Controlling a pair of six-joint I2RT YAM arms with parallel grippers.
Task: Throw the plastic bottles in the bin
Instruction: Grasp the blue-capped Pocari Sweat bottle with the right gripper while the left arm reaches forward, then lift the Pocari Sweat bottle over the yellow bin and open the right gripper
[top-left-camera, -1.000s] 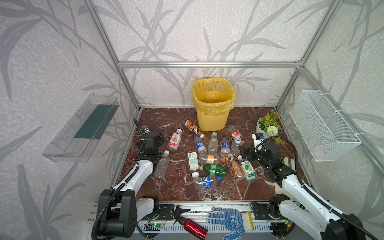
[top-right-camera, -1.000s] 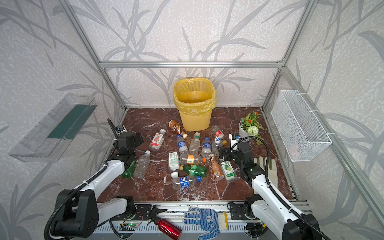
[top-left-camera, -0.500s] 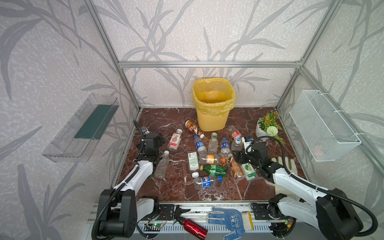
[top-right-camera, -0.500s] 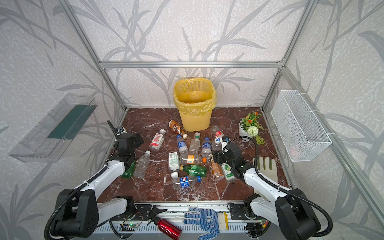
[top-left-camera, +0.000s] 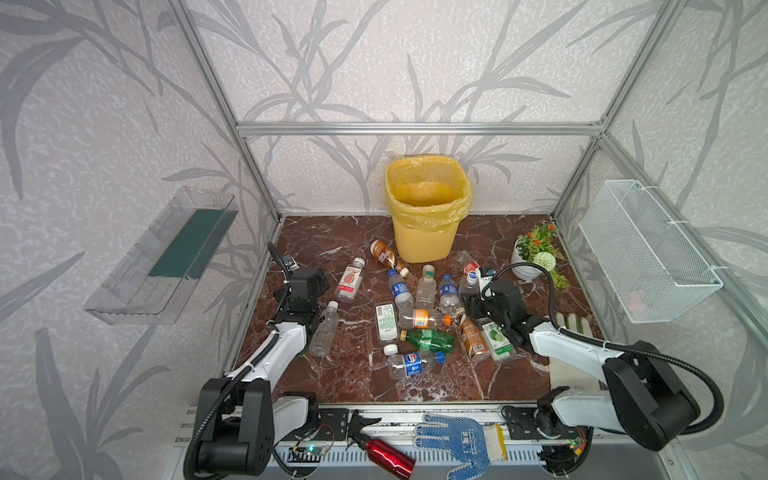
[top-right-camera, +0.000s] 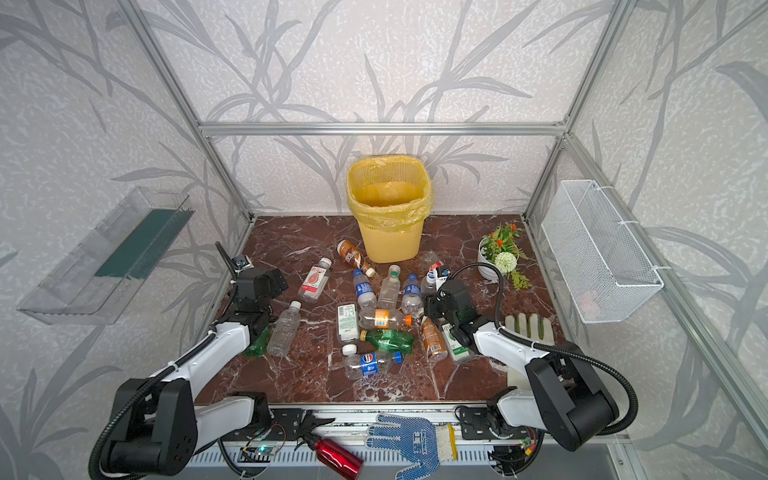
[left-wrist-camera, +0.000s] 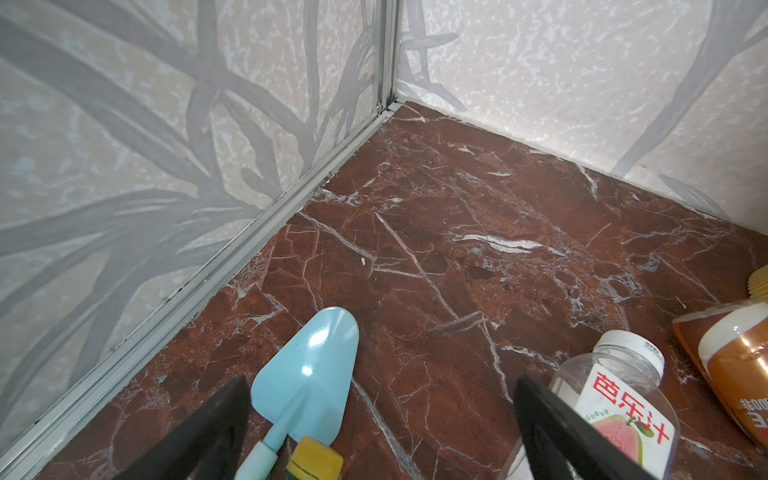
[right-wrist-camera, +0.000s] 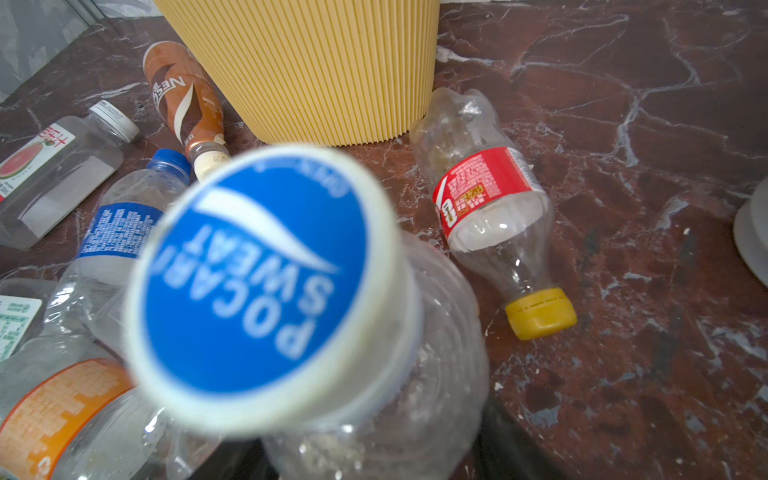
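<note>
Several plastic bottles lie on the red marble floor in front of the yellow bin (top-left-camera: 424, 232). Among them are a guava bottle (top-left-camera: 349, 280), a brown one (top-left-camera: 384, 254), an orange-label one (top-left-camera: 422, 318) and a green one (top-left-camera: 428, 338). My right gripper (top-left-camera: 471, 301) sits low at the right of the pile. In the right wrist view a clear bottle with a blue-and-white cap (right-wrist-camera: 266, 282) fills the gap of the right gripper (right-wrist-camera: 374, 449), a dark finger close on each side. How firmly they press does not show. My left gripper (left-wrist-camera: 382, 386) stands open over bare floor beside the guava bottle (left-wrist-camera: 615, 399).
A light blue trowel (left-wrist-camera: 311, 365) and a yellow-capped green bottle (left-wrist-camera: 316, 461) lie under the left gripper. A flower pot (top-left-camera: 534, 259) stands at the right, with a wire basket (top-left-camera: 644, 249) on the right wall and a clear tray (top-left-camera: 166, 257) on the left wall. A red metal bottle (top-left-camera: 388, 455) and gloves lie at the front.
My right gripper has dropped and moved left into the bottle pile, and its jaws have narrowed round the blue-and-white-capped bottle. The left arm has stayed still.
</note>
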